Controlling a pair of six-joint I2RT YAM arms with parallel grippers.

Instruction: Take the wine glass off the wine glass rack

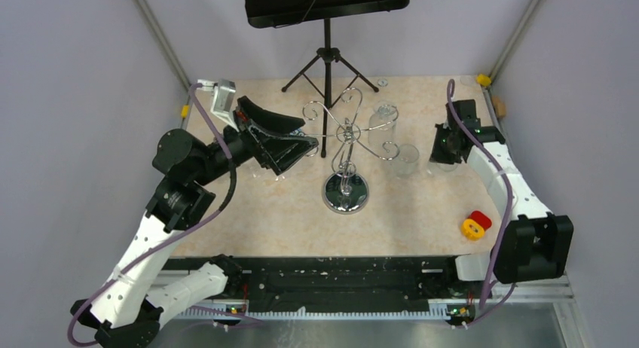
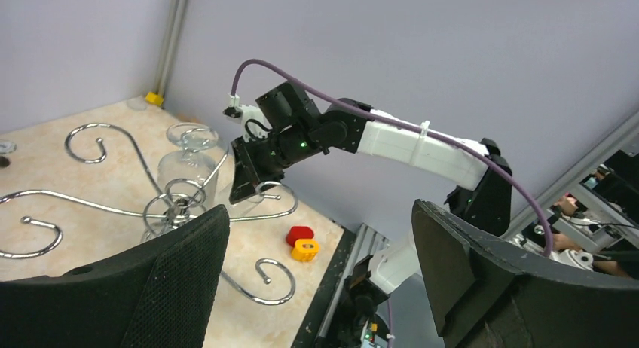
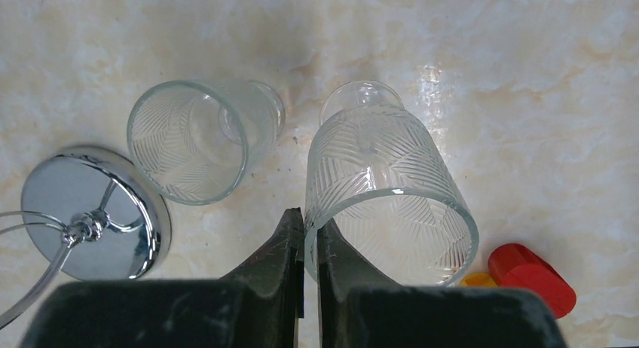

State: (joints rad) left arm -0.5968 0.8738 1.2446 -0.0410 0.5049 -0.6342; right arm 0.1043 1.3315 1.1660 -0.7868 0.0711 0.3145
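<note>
Left gripper spread wide | rack just ahead; a glass hangs on the far side | I go slow, clear the hooks, close softly.

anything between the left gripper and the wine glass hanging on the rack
Yes: the rack's central post and curled arms stand between the open left gripper and the hanging wine glass.

Chrome wine glass rack upright mid-table (wine glass hanging inverted)
</note>
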